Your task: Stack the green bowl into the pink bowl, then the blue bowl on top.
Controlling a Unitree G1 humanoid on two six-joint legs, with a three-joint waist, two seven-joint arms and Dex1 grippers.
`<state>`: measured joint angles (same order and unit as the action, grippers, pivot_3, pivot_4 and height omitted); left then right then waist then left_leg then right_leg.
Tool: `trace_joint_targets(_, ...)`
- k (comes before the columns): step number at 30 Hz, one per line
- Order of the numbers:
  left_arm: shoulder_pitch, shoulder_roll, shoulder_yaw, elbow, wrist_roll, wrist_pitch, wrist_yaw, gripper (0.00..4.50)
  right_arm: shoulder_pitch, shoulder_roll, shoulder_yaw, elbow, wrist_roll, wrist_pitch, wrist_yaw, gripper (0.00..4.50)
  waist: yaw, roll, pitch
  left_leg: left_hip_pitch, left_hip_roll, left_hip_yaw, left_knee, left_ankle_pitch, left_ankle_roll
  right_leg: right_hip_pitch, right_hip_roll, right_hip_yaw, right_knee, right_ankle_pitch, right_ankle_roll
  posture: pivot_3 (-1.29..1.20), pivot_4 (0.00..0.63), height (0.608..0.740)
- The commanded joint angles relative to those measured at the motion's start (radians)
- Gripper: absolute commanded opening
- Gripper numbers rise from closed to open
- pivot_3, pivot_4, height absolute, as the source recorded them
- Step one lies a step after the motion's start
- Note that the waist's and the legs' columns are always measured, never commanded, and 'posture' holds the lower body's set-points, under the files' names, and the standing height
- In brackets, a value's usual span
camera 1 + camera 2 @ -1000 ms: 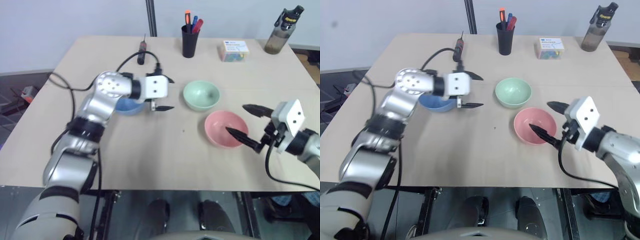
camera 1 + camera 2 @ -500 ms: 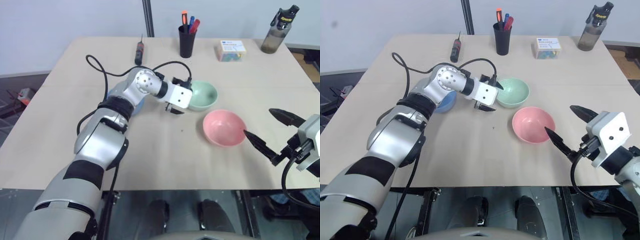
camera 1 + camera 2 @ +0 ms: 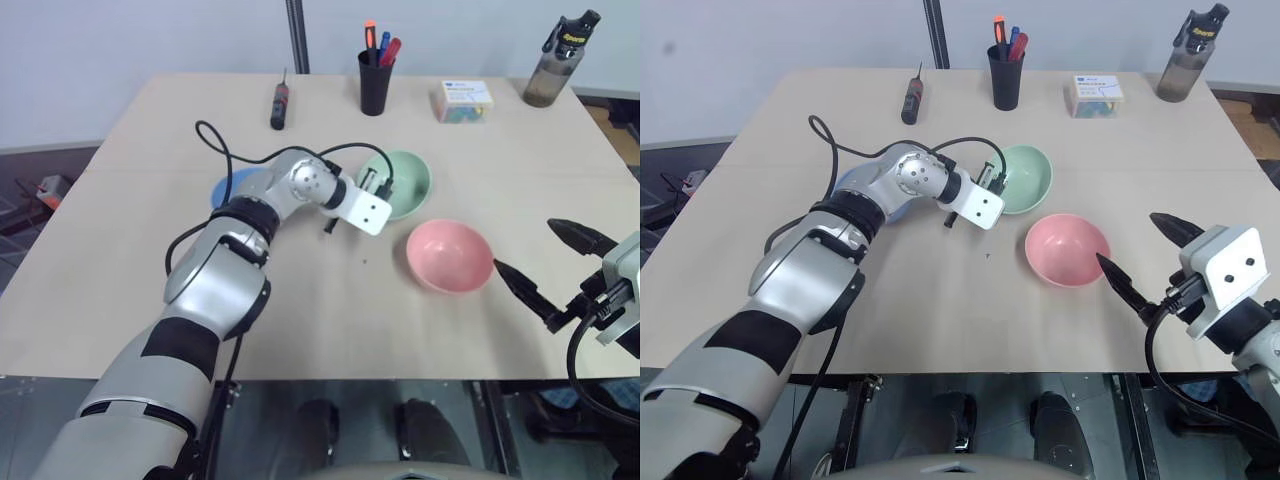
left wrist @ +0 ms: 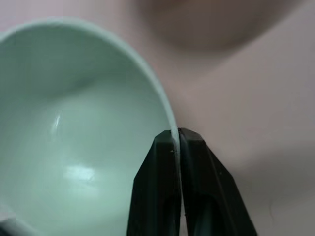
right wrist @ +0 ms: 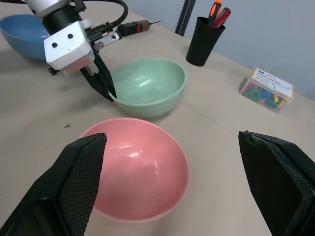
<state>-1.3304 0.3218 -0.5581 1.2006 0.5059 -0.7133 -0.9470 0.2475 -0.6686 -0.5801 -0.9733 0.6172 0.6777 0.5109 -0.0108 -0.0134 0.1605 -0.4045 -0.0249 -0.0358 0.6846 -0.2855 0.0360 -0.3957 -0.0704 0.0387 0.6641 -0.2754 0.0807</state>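
Left wrist view: the green bowl [image 4: 74, 128] is pinched by its rim between the closed fingers of the left gripper [image 4: 175, 139], ready for lifting. Just beside it, the pink bowl [image 3: 449, 255] is left unobstructed, the right gripper [image 3: 540, 265] being held wide open and empty beyond it.

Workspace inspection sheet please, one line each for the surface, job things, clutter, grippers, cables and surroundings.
Surface: tan table, one dark speck between the bowls.
Job's things: green bowl upright, its near rim pinched; pink bowl upright, empty; blue bowl partly hidden behind the left arm. Nothing stacked yet.
Clutter: screwdriver, black pen cup, small box, bottle along the far edge.
Grippers: left gripper shut on green bowl's rim; right gripper open, beside the pink bowl, apart from it.
Cables: black cable looping over the left arm.
Surroundings: pale wall, metal post.
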Motion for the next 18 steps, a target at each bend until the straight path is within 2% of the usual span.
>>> trace_joint_targets(1, -0.037, 0.011, 0.049, -0.023, -0.055, -0.047, -0.042, 0.11, 0.035, 0.003, -0.045, -0.031, 0.01, -0.057, 0.024, 4.5, 0.0, 0.0, 0.0, 0.0, 0.0, 0.0, 0.0, 0.0, 0.0, 0.0, 0.0, 0.0, 0.0, 0.0, 0.0, 0.0, 0.15, 0.74)
trace_joint_targets(5, -0.037, 0.014, 0.148, -0.14, -0.275, -0.053, -0.308, 0.11, 0.099, 0.024, -0.097, -0.01, 0.034, -0.122, 0.082, 4.5, 0.0, 0.0, 0.0, -0.001, 0.0, -0.001, 0.0, 0.0, 0.0, 0.0, 0.0, -0.001, 0.0, 0.0, 0.0, 0.0, 0.15, 0.74)
trace_joint_targets(10, 0.034, 0.01, 0.199, -0.418, -0.532, 0.113, -0.599, 0.11, 0.147, 0.036, -0.128, 0.021, 0.035, -0.175, 0.109, 4.5, -0.001, 0.0, 0.0, -0.002, 0.001, -0.002, 0.002, 0.0, 0.0, 0.0, 0.0, -0.002, -0.001, 0.0, 0.0, 0.0, 0.15, 0.74)
trace_joint_targets(14, 0.113, 0.019, 0.161, -0.591, -0.605, 0.208, -0.664, 0.11, 0.186, 0.05, -0.134, 0.019, 0.061, -0.208, 0.137, 4.5, -0.004, 0.001, -0.001, 0.0, 0.002, -0.001, 0.002, 0.0, 0.0, 0.001, 0.0, 0.0, 0.001, 0.0, 0.0, 0.0, 0.15, 0.74)
trace_joint_targets(18, 0.142, 0.005, 0.151, -0.606, -0.575, 0.194, -0.66, 0.11, 0.252, 0.072, -0.174, 0.017, 0.12, -0.264, 0.203, 4.5, -0.002, 0.001, -0.001, 0.003, 0.002, 0.0, 0.002, 0.0, 0.0, 0.003, 0.001, 0.001, 0.002, 0.0, 0.0, 0.0, 0.15, 0.74)
